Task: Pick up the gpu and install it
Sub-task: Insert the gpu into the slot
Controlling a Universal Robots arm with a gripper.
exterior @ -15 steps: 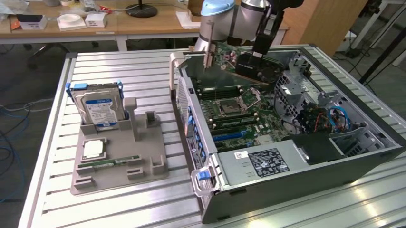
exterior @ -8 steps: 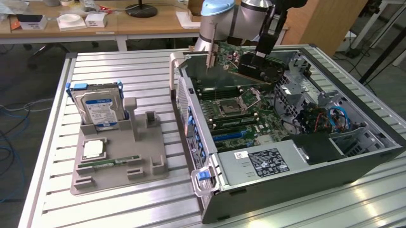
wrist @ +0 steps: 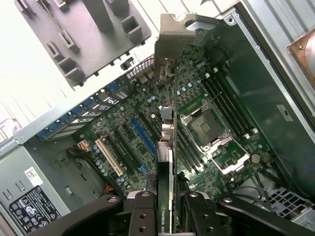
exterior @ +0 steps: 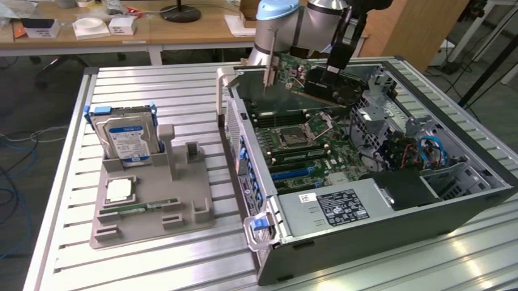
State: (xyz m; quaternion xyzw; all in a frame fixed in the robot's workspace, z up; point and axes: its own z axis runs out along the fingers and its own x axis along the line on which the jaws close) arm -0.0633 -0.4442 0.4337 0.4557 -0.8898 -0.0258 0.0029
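Wooden desk (exterior: 190, 33) — slatted metal table (exterior: 162, 260)

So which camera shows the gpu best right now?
The exterior view: the gpu hangs tilted above the open computer case, green board and black cooler visible. The wrist view sees it edge-on, clamped in the gripper.

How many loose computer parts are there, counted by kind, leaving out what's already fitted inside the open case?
Silver hard drive with blue label: 1
Square silver processor chip: 1
Slim green memory stick: 1
Green graphics card with black cooler: 1
Total: 4
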